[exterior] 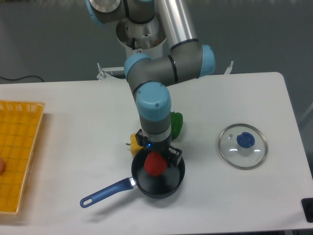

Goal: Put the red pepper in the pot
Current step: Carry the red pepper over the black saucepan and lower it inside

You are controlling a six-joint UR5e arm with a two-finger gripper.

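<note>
Here I see my gripper [156,157] clamped on the red pepper [155,164], a small, glossy, bright-red toy held over the opening of the pot [168,185]. The pot is round and black with a long blue handle, standing on the white table [73,117].

A single fixed camera looked down from the front of the table [73,103], raised high and facing the arm's base at the far edge. It stood at middling range, taking in the table from the yellow basket [17,152] to the glass lid [243,146].
</note>
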